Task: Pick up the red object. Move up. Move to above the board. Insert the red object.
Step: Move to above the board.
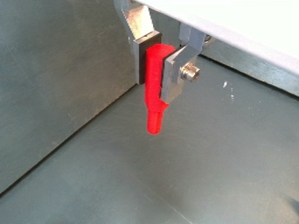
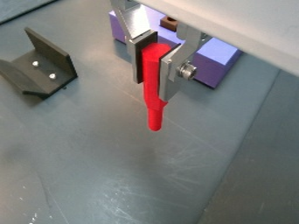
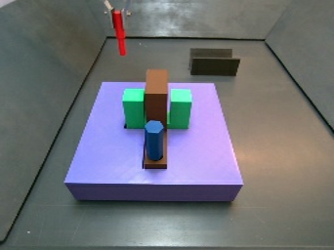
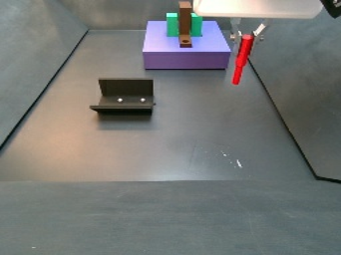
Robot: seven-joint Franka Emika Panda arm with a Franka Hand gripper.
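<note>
My gripper (image 1: pixel 158 63) is shut on the red object (image 1: pixel 155 92), a thin bright-red peg that hangs upright from between the silver fingers in both wrist views (image 2: pixel 153 87). In a side view the gripper (image 3: pixel 115 12) holds the peg (image 3: pixel 120 34) high above the floor, beyond the far left corner of the board (image 3: pixel 156 146). In a side view the peg (image 4: pixel 241 58) hangs to the right of the lavender board (image 4: pixel 186 52). The board carries green blocks (image 3: pixel 135 107), a brown upright piece (image 3: pixel 156 93) and a blue peg (image 3: pixel 154 140). A corner of the board shows behind the fingers (image 2: pixel 216 63).
The dark L-shaped fixture (image 4: pixel 124 96) stands on the grey floor, also seen in a wrist view (image 2: pixel 38 66) and a side view (image 3: pixel 214 62). Grey walls (image 1: pixel 59 79) enclose the work area.
</note>
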